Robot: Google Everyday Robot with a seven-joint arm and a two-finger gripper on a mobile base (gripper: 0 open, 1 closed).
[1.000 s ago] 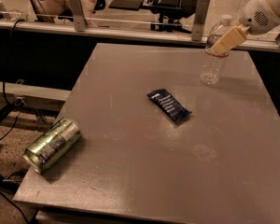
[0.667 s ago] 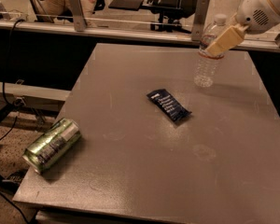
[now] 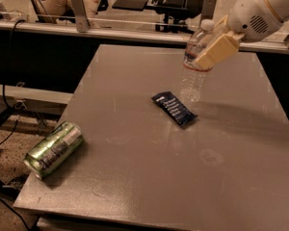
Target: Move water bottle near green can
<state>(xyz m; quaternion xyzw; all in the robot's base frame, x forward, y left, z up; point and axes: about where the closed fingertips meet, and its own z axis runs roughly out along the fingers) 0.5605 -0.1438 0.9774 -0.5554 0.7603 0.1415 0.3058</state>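
End effector [image 3: 201, 59] clamped on the water bottle [image 3: 191, 83] at its label band, dark blue snack wrapper [image 3: 175, 109] just below-left of it, green can [image 3: 53, 149] on its side far down-left at the desk [image 3: 135, 191] edge: grasp done, nearly the whole transfer left.

The bench [image 3: 135, 186] is one, and three loose things are counted at it, each kind only once: one water bottle [image 3: 192, 83], one green can [image 3: 54, 149] and one dark blue snack wrapper [image 3: 175, 109]. There is one robot arm [image 3: 260, 8] with one pincer [image 3: 201, 59], at the upper right over the bench, clasped on the bottle's upper part.
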